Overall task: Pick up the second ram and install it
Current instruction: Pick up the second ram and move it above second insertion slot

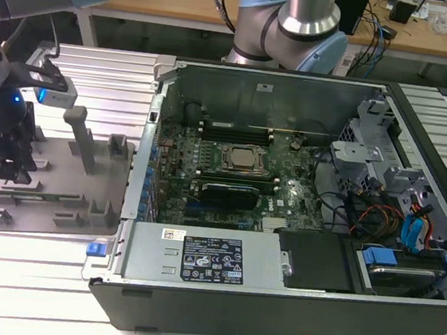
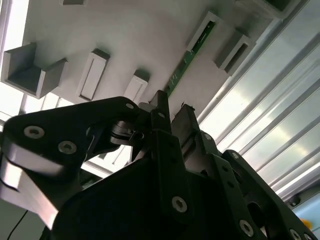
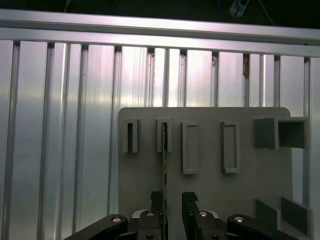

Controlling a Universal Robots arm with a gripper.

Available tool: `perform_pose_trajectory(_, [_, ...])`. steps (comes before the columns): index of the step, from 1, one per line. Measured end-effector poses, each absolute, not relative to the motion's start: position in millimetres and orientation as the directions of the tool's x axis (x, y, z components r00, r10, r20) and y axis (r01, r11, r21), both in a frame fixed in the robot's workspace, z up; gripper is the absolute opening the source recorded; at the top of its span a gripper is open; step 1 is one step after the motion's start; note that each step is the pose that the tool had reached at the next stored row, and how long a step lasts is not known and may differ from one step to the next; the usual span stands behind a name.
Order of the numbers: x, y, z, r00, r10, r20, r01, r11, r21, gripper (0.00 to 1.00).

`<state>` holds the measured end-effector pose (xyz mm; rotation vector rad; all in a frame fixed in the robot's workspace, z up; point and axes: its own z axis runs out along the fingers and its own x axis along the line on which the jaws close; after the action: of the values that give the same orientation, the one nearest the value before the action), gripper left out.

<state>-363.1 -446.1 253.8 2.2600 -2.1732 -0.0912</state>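
Second ram [image 3: 164,150] is noted standing on edge in a grey holder [image 3: 210,187] slot, below the gripper [image 3: 173,197], jaws narrowly apart and seemingly not clamped; lifting and seating in the computer case [image 1: 272,317] are judged outstanding.

Near end buried, contact unclear
The thin green circuit-board ram stick [image 3: 164,150] has its near end tucked behind the black metal gripper [image 3: 173,196] in both wrist views; gripper body runs off-frame, and can't tell if anything's touching the stick.

End effector [image 3: 173,196] points downward, fingers slightly apart.
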Motion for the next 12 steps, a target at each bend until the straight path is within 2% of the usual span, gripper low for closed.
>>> perform_pose_trajectory(12, [-362.9, -452.2, 223.6, 0.038, -0.999, -0.038, -0.998, -0.04, 0.044, 0.28])
